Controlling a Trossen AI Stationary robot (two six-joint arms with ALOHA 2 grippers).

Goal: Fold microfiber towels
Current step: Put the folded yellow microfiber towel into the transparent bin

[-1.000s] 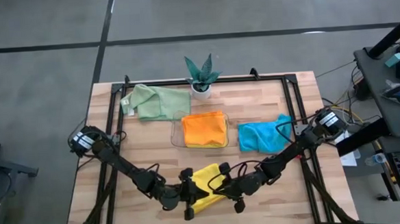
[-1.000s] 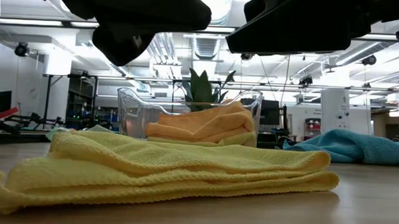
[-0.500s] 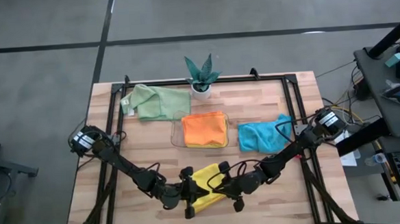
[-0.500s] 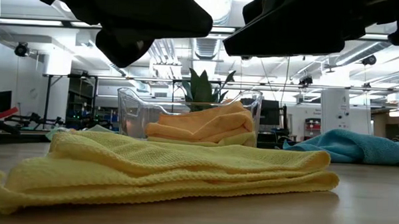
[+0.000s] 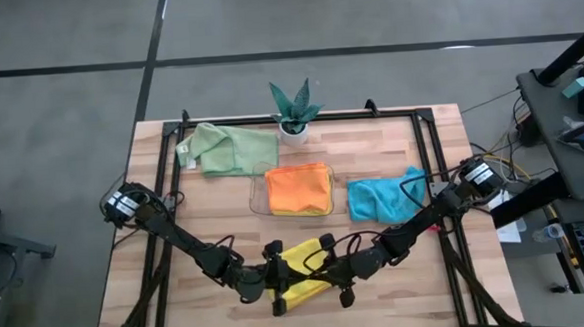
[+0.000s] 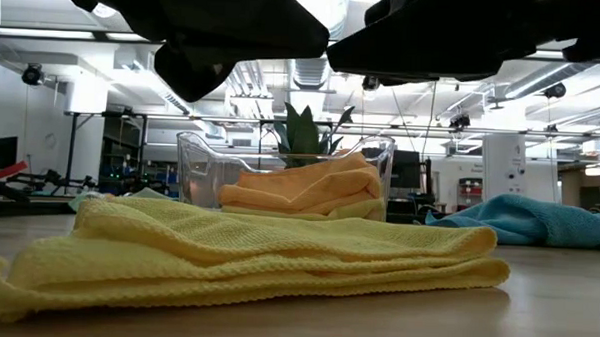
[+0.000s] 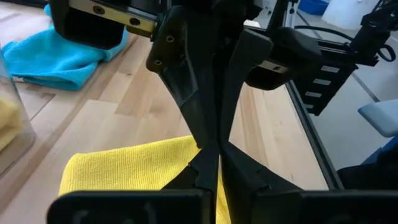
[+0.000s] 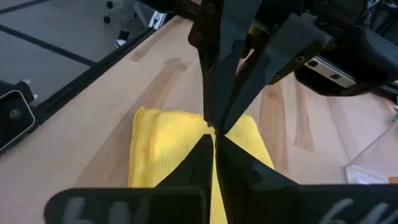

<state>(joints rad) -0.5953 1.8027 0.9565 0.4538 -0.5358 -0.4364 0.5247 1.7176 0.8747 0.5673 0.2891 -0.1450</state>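
Both arms meet over the folded yellow towel [image 5: 303, 270] at the bench's [image 5: 178, 290] near edge; the left gripper [image 5: 278, 277] and right gripper [image 5: 323, 273] hover pressed together, empty, above it.

Overhead, table-level and wrist cameras share the yellow towel [image 5: 303, 268].

No readable text, label, brand, number or sign in any view. Towels, clear tray, plant pot, counter surface: all plain, unmarked. Arm housings and hands: dark, no legible lettering. Background room equipment and monitors in low view: too small and blurred to read.
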